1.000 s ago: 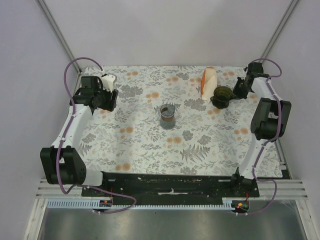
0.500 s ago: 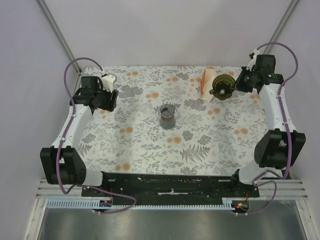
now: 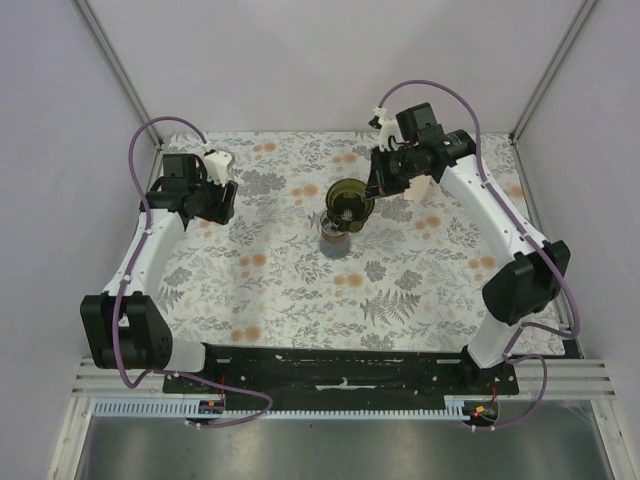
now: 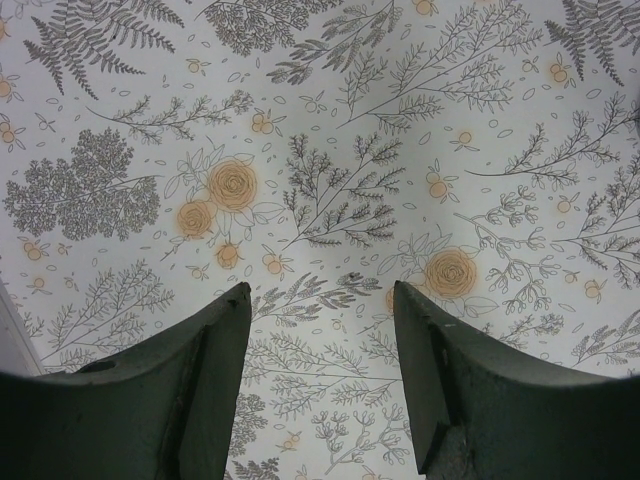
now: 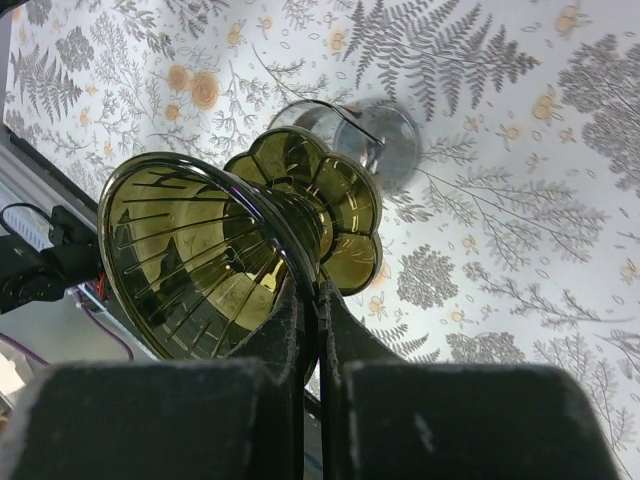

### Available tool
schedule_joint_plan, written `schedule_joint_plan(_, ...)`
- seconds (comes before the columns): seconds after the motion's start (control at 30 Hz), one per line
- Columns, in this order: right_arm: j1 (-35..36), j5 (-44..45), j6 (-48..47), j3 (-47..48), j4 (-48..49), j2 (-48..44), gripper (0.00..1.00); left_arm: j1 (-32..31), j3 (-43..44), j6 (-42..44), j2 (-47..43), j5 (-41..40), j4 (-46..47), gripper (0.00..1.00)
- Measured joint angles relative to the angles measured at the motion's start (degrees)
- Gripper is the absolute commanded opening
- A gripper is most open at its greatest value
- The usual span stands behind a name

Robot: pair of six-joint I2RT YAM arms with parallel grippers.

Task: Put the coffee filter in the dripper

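Olive-green and translucent, the dripper [image 5: 220,250] hangs tilted in my right gripper [image 5: 310,300], whose fingers are clamped together on its rim wall; the ribbed inside faces the wrist camera. Its scalloped foot points away from that gripper, toward the grey cylinder [image 5: 375,140] just beyond it on the flowered table [image 3: 300,290]. I cannot tell whether they touch. My left gripper [image 4: 320,300] hangs well apart, fingers spread, with patterned table below.
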Motion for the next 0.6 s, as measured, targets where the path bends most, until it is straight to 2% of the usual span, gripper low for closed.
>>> schedule_joint_plan(0.3, 5.14, 2.58, -1.03, 13.16, -6.25, 12.26, 0.0, 0.0, -0.63, 0.0, -0.02, 0.02, 0.04, 0.65)
schedule_joint_plan(0.6, 5.29, 2.47, -1.77, 15.67, -8.7, 16.11, 0.0, 0.0, -0.83, 0.0, -0.09, 0.02, 0.04, 0.65)
